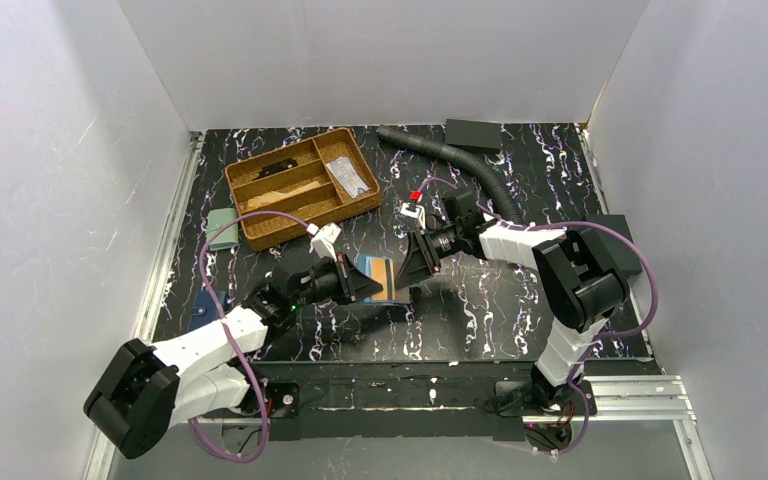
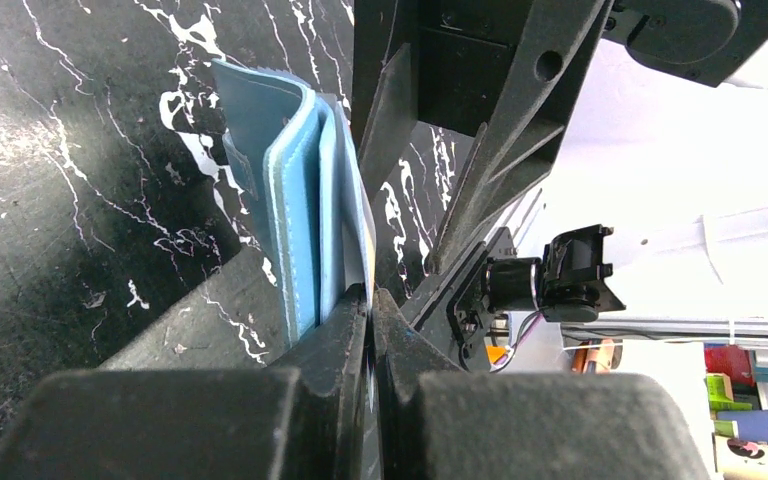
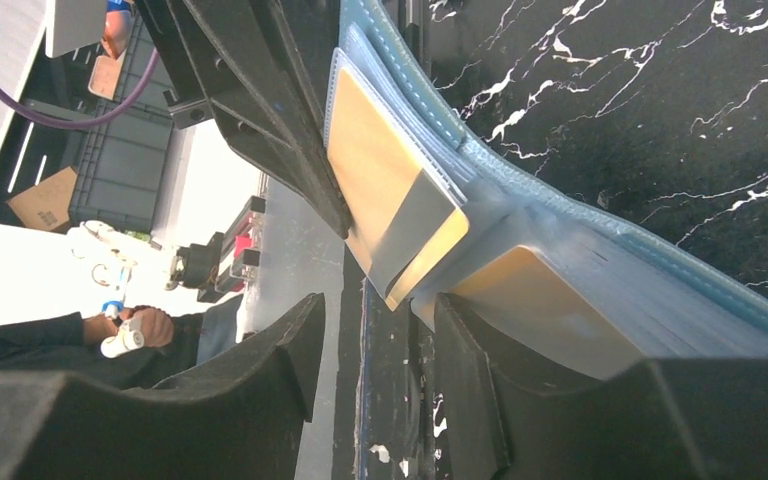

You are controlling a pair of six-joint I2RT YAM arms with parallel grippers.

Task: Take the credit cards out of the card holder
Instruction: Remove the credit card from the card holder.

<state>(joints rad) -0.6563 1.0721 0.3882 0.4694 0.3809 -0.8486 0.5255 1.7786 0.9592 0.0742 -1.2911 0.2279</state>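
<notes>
The teal-blue card holder [image 1: 372,270] is held open above the black marbled table between my two grippers. My left gripper [image 1: 365,287] is shut on a thin inner flap at the holder's edge; in the left wrist view the holder [image 2: 285,190] stands on edge just beyond my left gripper [image 2: 371,300]. In the right wrist view an orange credit card [image 3: 385,175] with a grey stripe sits in a clear sleeve of the holder [image 3: 650,270], its corner sticking out. My right gripper [image 3: 375,335] is open, its fingers either side of that corner. A pale whitish-blue card is not visible.
A wooden divided tray [image 1: 260,232] stands at the back left. A black ribbed hose [image 1: 450,158] and a black box [image 1: 472,133] lie at the back. A pale green pouch [image 1: 222,228] and a navy wallet [image 1: 203,312] lie at the left edge.
</notes>
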